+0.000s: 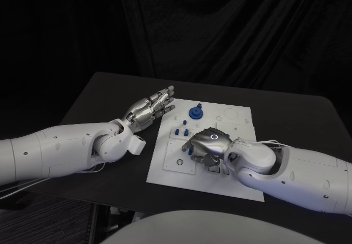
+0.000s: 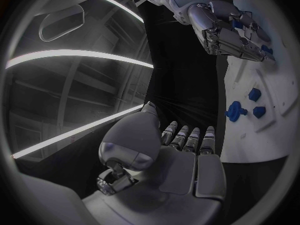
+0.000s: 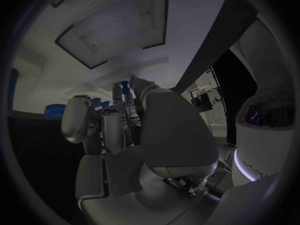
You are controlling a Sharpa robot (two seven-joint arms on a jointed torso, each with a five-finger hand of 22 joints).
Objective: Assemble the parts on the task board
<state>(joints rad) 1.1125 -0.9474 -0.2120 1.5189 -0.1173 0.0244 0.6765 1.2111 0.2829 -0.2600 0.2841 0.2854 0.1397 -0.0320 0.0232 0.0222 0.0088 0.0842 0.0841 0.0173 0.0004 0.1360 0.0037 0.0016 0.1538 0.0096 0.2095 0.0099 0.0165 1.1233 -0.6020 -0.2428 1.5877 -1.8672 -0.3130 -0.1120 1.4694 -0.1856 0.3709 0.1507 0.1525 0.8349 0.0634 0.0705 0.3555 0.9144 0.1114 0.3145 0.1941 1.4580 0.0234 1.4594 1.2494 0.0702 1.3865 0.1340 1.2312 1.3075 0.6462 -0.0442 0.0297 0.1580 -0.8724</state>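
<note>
Right hand, low and centre-right in the head view, sits curled over the middle of the white task board; whether it grips a part I cannot tell, though the right wrist view shows a small blue part at its fingertips. Left hand hovers flat, fingers apart, holding nothing, just left of the board. Judging progress: a blue knob and blue pegs stand seated, several recesses look unfilled; the left wrist view shows three of these blue pieces too.

White task board lies flat mid-counter, with a round blue part standing near its far edge and small blue parts upright in slots.
</note>
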